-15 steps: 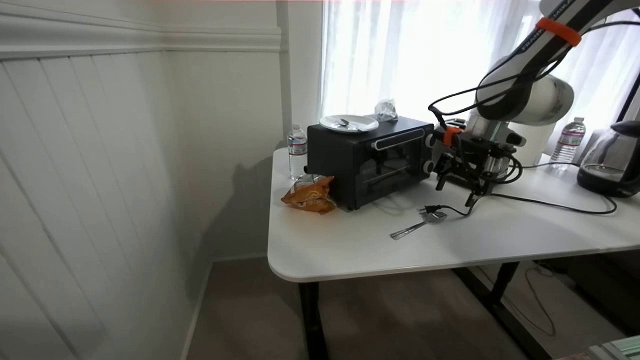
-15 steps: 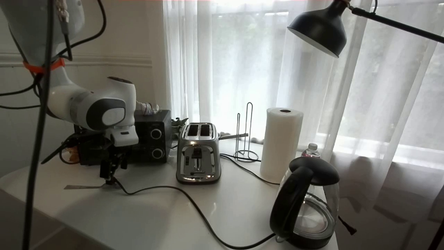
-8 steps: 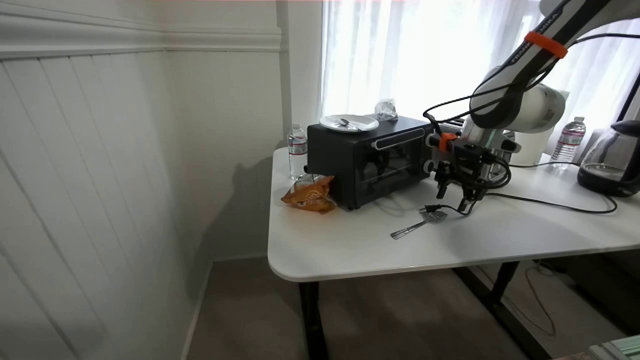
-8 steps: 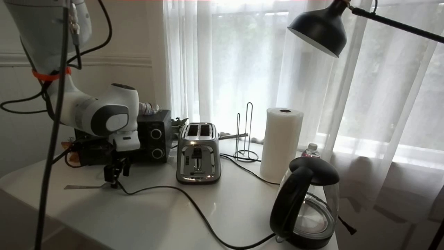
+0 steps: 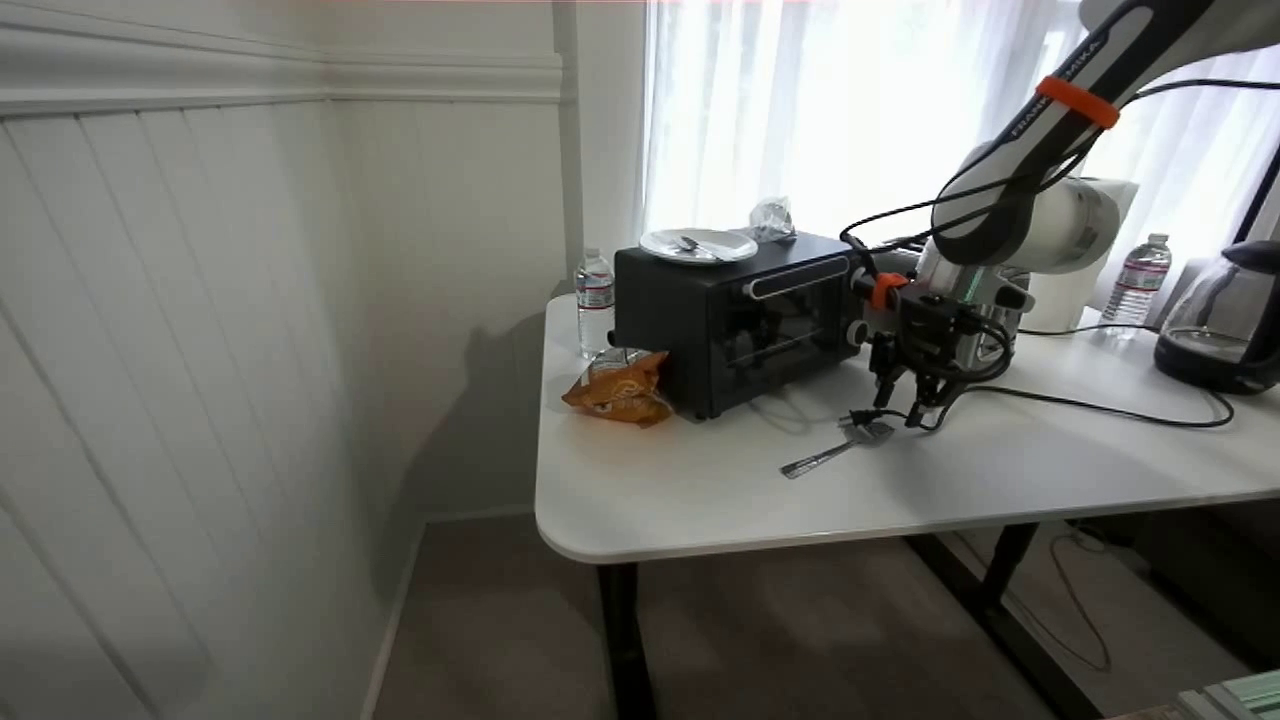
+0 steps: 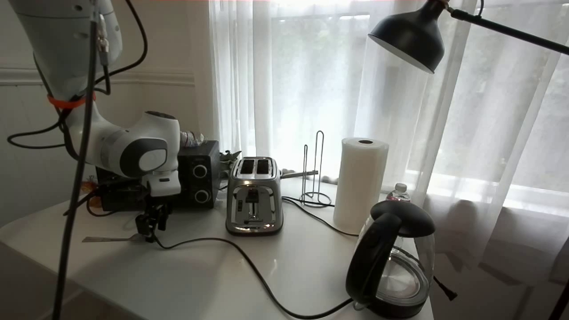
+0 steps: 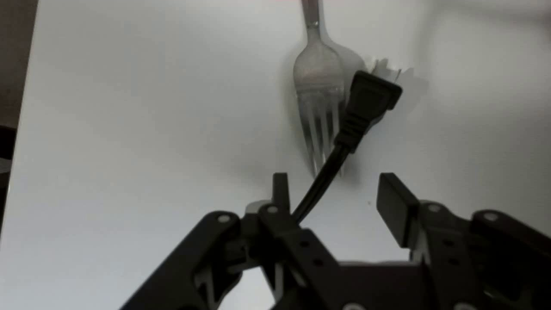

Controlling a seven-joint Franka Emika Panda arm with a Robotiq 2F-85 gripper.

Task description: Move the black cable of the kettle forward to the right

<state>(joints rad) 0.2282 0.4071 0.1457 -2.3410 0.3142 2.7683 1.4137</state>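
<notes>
Gripper (image 7: 335,198), black: jaws are standing well parted at the bottom of the wrist view. Black cable (image 7: 320,184): is slanting from the jaw at lower centre up to its plug (image 7: 368,100), right of upper centre; whether it is touching that jaw cannot be told. Fork (image 7: 318,73), silver: is lying at upper centre, the cable crossing over its tines. Kettle (image 6: 373,258), clear with black handle: is standing at lower right of an exterior view, the cable curving from beside its base toward the gripper at left. Toaster (image 6: 253,195), silver: is standing mid-frame.
</notes>
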